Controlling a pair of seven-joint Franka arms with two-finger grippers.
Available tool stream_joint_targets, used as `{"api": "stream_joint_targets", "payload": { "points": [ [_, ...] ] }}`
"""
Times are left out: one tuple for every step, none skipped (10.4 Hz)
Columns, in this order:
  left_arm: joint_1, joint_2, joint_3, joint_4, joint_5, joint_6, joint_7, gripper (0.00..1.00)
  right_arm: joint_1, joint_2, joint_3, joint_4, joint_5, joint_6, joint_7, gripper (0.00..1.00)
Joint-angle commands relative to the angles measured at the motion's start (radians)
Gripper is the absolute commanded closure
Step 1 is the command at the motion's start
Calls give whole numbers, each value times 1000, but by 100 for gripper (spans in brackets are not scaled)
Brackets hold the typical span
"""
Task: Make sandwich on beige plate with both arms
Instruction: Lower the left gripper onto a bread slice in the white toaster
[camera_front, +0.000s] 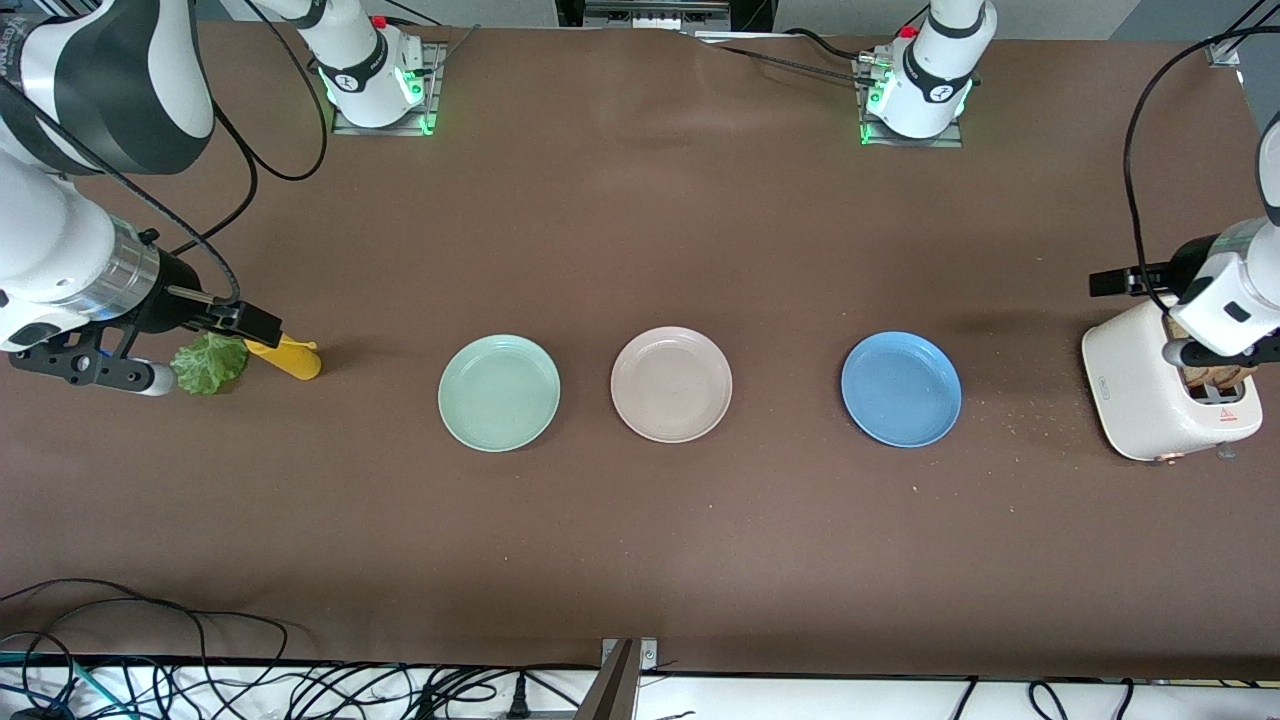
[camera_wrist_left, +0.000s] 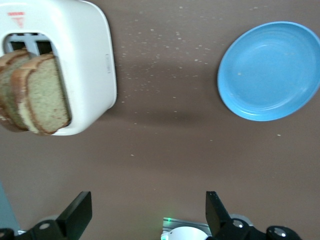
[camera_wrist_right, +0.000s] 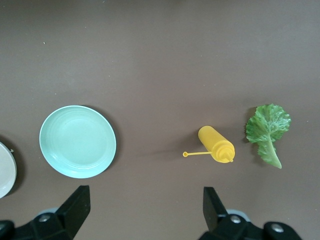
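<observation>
Right gripper (camera_wrist_right: 142, 212), jaws open, hangs over lettuce (camera_front: 210, 362) and yellow bottle (camera_front: 288, 357). Green plate (camera_front: 499, 392), beige plate (camera_front: 671, 384), bare, mid-table, then blue plate (camera_front: 901, 389). Left gripper (camera_wrist_left: 149, 215), jaws open, over toaster (camera_front: 1140, 400) holding bread (camera_wrist_left: 37, 95).

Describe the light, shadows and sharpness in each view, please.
Front view: even overhead light, sharp, with a soft shadow on the table beside the toaster. Left wrist view: a faint dark band on the cloth between toaster and blue plate; the bread is slightly soft. Right wrist view: flat light, crisp, short shadows beside the bottle and lettuce.
</observation>
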Motion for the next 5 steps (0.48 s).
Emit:
{"api": "stream_joint_targets", "payload": {
  "points": [
    [40,14,-6,30,78,-7,24,0,-6,5,-2,21,14,-14,-5,0],
    [43,27,-6,30,113,17,29,0,-8,5,-2,21,14,-14,-5,0],
    [48,40,-4,30,130,49,40,0,-8,5,-2,21,15,-15,-7,0],
    [75,56,-6,30,150,79,70,0,-8,5,-2,21,15,-14,-5,0],
    [110,77,-6,30,150,120,102,0,-8,5,-2,21,15,-14,-5,0]
  ]
}}
